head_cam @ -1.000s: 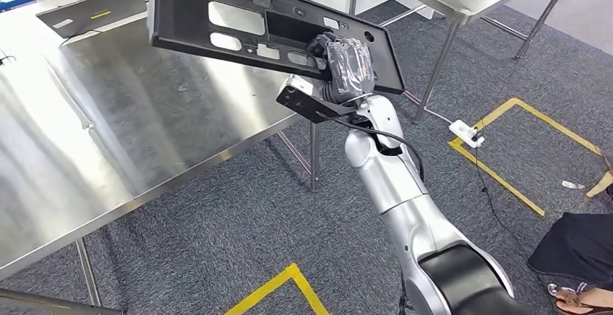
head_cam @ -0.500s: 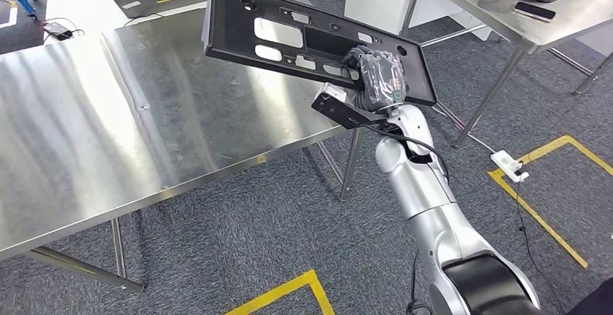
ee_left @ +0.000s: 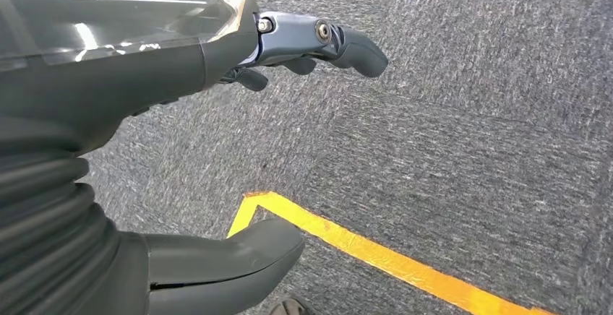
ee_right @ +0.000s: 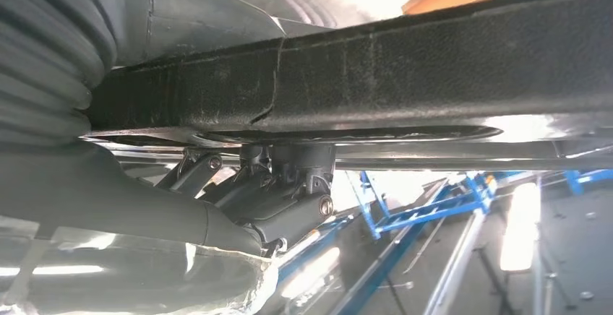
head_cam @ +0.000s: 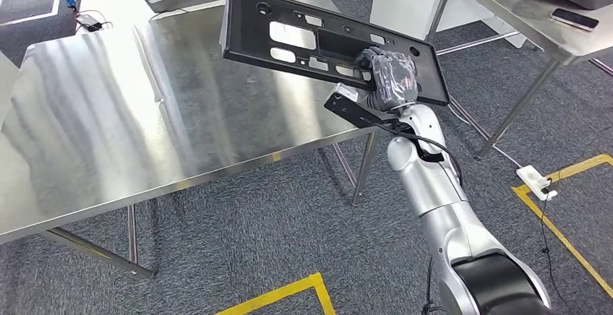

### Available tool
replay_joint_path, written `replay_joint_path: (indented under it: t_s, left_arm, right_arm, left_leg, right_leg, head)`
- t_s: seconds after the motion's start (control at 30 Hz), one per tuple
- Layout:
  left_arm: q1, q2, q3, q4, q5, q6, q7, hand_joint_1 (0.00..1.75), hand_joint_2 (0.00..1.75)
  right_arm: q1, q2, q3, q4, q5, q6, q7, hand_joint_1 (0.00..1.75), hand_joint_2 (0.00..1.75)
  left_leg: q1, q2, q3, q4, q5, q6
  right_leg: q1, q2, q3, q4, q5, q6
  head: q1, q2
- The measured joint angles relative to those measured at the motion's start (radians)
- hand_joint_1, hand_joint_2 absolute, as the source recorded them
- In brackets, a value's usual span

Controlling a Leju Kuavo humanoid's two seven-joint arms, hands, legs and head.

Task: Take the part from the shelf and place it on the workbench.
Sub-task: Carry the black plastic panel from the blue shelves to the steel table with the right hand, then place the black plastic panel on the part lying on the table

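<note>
Several dark fingers [head_cam: 365, 58] of the right hand [head_cam: 390, 76] clench the near edge of the black plastic panel [head_cam: 325, 40], which hangs tilted in the air above the far right corner of the steel worktop [head_cam: 108, 113], not touching it. The left hand [ee_left: 166, 113] hangs over grey carpet [ee_left: 470, 113] beside a yellow floor line [ee_left: 376, 253], its fingers [ee_left: 354, 44] released, grasping nothing.
</note>
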Motion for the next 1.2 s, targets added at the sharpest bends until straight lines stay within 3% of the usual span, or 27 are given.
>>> replay_joint_path:
  t_s: [0.07, 0.1, 0.17, 0.23, 0.3, 0.37, 0.4, 0.43, 0.5, 0.53, 0.6, 0.67, 0.73, 0.8, 0.87, 0.9, 0.93, 0.97, 1.0, 1.07, 1.2]
  left_arm:
    - [-0.002, 0.005, 0.0, 0.0, -0.002, -0.003, -0.002, 0.0, 1.75]
    - [-0.003, 0.006, 0.0, -0.001, -0.002, -0.003, -0.003, 0.0, 1.75]
    - [-0.003, 0.009, -0.001, -0.001, -0.004, -0.004, -0.004, 0.0, 1.75]
    - [-0.003, 0.009, -0.002, -0.001, -0.007, -0.005, -0.004, 0.0, 1.75]
    - [-0.004, 0.008, -0.005, -0.001, -0.012, -0.007, -0.005, 0.0, 1.75]
    - [-0.006, 0.007, -0.01, -0.001, -0.013, -0.007, -0.005, 0.0, 1.75]
    - [-0.005, 0.007, -0.012, -0.001, -0.013, -0.008, -0.005, 0.0, 1.75]
    - [-0.005, 0.006, -0.013, -0.001, -0.014, -0.009, -0.005, 0.0, 1.75]
    - [-0.004, 0.006, -0.016, -0.001, -0.02, -0.013, -0.006, 0.0, 1.75]
    - [-0.004, 0.007, -0.017, -0.001, -0.025, -0.016, -0.006, 0.0, 1.75]
    - [-0.004, 0.01, -0.018, -0.001, -0.031, -0.018, -0.008, 0.0, 1.75]
    - [-0.002, 0.011, -0.018, 0.0, -0.034, -0.019, -0.01, 0.0, 1.75]
    - [0.0, 0.012, -0.018, 0.0, -0.036, -0.02, -0.011, 0.0, 1.75]
    - [-0.002, 0.013, -0.021, 0.0, -0.042, -0.022, -0.013, 0.0, 1.75]
    - [-0.003, 0.013, -0.025, 0.0, -0.052, -0.027, -0.015, 0.0, 1.75]
    - [-0.003, 0.012, -0.028, 0.0, -0.055, -0.03, -0.016, 0.0, 1.75]
    - [-0.002, 0.011, -0.031, 0.0, -0.06, -0.033, -0.016, 0.0, 1.75]
    - [-0.002, 0.011, -0.034, 0.0, -0.063, -0.035, -0.017, 0.0, 1.75]
    - [-0.002, 0.011, -0.037, 0.0, -0.066, -0.038, -0.018, 0.0, 1.75]
    - [-0.003, 0.013, -0.042, 0.0, -0.073, -0.04, -0.019, 0.0, 1.75]
    - [-0.003, 0.015, -0.043, 0.0, -0.078, -0.043, -0.019, 0.0, 1.75]
  right_arm:
    - [-0.018, -0.004, 0.0, 0.012, -0.001, 0.002, -0.003, 1.75, 1.75]
    - [-0.028, -0.005, 0.0, 0.019, -0.002, 0.005, -0.003, 1.75, 1.75]
    - [-0.045, -0.008, 0.001, 0.037, -0.001, 0.011, -0.004, 1.75, 1.75]
    - [-0.064, -0.01, 0.003, 0.056, 0.002, 0.015, -0.004, 1.75, 1.75]
    - [-0.086, -0.015, 0.006, 0.078, 0.005, 0.018, -0.004, 1.75, 1.75]
    - [-0.096, -0.019, 0.008, 0.099, 0.007, 0.021, -0.002, 1.75, 1.75]
    - [-0.098, -0.02, 0.009, 0.108, 0.008, 0.022, -0.001, 1.75, 1.75]
    - [-0.101, -0.021, 0.01, 0.116, 0.009, 0.025, 0.0, 1.75, 1.75]
    - [-0.119, -0.02, 0.019, 0.136, 0.012, 0.034, 0.001, 1.75, 1.75]
    - [-0.134, -0.017, 0.027, 0.149, 0.014, 0.04, 0.003, 1.75, 1.75]
    - [-0.162, -0.006, 0.045, 0.172, 0.023, 0.051, 0.011, 1.75, 1.75]
    - [-0.18, 0.008, 0.064, 0.191, 0.034, 0.058, 0.021, 1.75, 1.75]
    - [-0.195, 0.022, 0.08, 0.206, 0.042, 0.062, 0.027, 1.75, 1.75]
    - [-0.21, 0.033, 0.096, 0.219, 0.052, 0.066, 0.033, 1.75, 1.75]
    - [-0.216, 0.039, 0.111, 0.231, 0.065, 0.073, 0.042, 1.75, 1.75]
    - [-0.215, 0.041, 0.12, 0.237, 0.071, 0.077, 0.047, 1.75, 1.75]
    - [-0.212, 0.042, 0.128, 0.24, 0.077, 0.082, 0.052, 1.75, 1.75]
    - [-0.209, 0.043, 0.136, 0.242, 0.08, 0.085, 0.057, 1.75, 1.75]
    - [-0.206, 0.043, 0.142, 0.242, 0.082, 0.088, 0.062, 1.75, 1.75]
    - [-0.203, 0.039, 0.149, 0.239, 0.081, 0.093, 0.07, 1.75, 1.75]
    - [-0.19, 0.026, 0.153, 0.228, 0.079, 0.099, 0.076, 1.75, 1.75]
  left_leg:
    - [-0.011, 0.027, 0.051, -0.098, 0.027, 0.018]
    - [-0.016, 0.032, 0.057, -0.111, 0.025, 0.022]
    - [-0.014, 0.013, 0.062, -0.12, 0.028, 0.027]
    - [-0.008, -0.004, 0.075, -0.137, 0.038, 0.033]
    - [-0.005, -0.02, 0.083, -0.146, 0.043, 0.038]
    - [-0.004, -0.042, 0.083, -0.146, 0.043, 0.039]
    - [-0.004, -0.055, 0.083, -0.145, 0.042, 0.038]
    - [-0.002, -0.067, 0.084, -0.143, 0.041, 0.037]
    - [0.002, -0.088, 0.082, -0.133, 0.035, 0.028]
    - [0.002, -0.097, 0.078, -0.125, 0.03, 0.021]
    - [0.0, -0.108, 0.068, -0.113, 0.024, 0.009]
    - [0.001, -0.113, 0.063, -0.11, 0.023, 0.005]
    - [0.002, -0.087, 0.05, -0.085, 0.007, -0.003]
    - [0.004, -0.045, 0.002, 0.013, -0.044, -0.015]
    - [0.008, -0.029, -0.07, 0.144, -0.093, -0.021]
    - [0.01, -0.027, -0.091, 0.177, -0.095, -0.021]
    - [0.011, -0.026, -0.093, 0.172, -0.079, -0.019]
    - [0.011, -0.026, -0.072, 0.124, -0.047, -0.015]
    - [0.009, -0.023, -0.037, 0.052, -0.008, -0.008]
    - [0.003, -0.014, 0.026, -0.071, 0.035, 0.004]
    - [-0.005, -0.015, 0.048, -0.111, 0.035, 0.017]
  right_leg:
    - [0.006, -0.014, 0.003, -0.001, -0.005, 0.004]
    - [0.007, -0.021, 0.005, -0.002, -0.007, 0.007]
    - [0.009, -0.034, 0.008, -0.004, -0.011, 0.016]
    - [0.01, -0.011, -0.002, 0.026, -0.029, 0.02]
    - [0.006, 0.03, -0.052, 0.134, -0.075, 0.016]
    - [0.002, 0.045, -0.12, 0.258, -0.115, 0.018]
    - [-0.001, 0.046, -0.137, 0.281, -0.116, 0.025]
    - [-0.004, 0.047, -0.133, 0.261, -0.099, 0.036]
    - [-0.013, 0.057, -0.078, 0.127, -0.037, 0.059]
    - [-0.016, 0.065, -0.048, 0.063, -0.012, 0.065]
    - [-0.016, 0.075, -0.021, 0.006, 0.009, 0.057]
    - [-0.015, 0.067, -0.021, 0.008, 0.009, 0.04]
    - [-0.018, 0.061, -0.02, 0.007, 0.01, 0.029]
    - [-0.017, 0.054, -0.018, 0.007, 0.009, 0.018]
    - [-0.015, 0.046, -0.016, 0.007, 0.005, 0.011]
    - [-0.014, 0.043, -0.014, 0.007, 0.004, 0.009]
    - [-0.013, 0.04, -0.012, 0.007, 0.002, 0.007]
    - [-0.012, 0.037, -0.009, 0.007, 0.0, 0.006]
    - [-0.011, 0.035, -0.005, 0.007, -0.002, 0.006]
    - [-0.006, 0.032, 0.0, 0.006, -0.008, 0.011]
    - [-0.002, 0.026, 0.003, 0.003, -0.015, 0.03]
  head:
    - [0.0, 0.0]
    - [0.001, 0.0]
    - [0.001, 0.0]
    - [0.002, 0.0]
    - [0.004, 0.0]
    - [0.005, 0.0]
    - [0.005, 0.0]
    - [0.005, 0.0]
    - [0.005, 0.0]
    - [0.006, 0.0]
    - [0.005, 0.0]
    - [0.005, 0.0]
    - [0.003, 0.0]
    - [0.001, 0.0]
    - [0.0, 0.0]
    - [0.0, 0.0]
    - [0.0, 0.0]
    - [0.0, 0.0]
    - [0.0, 0.0]
    - [0.0, 0.0]
    - [0.001, 0.0]
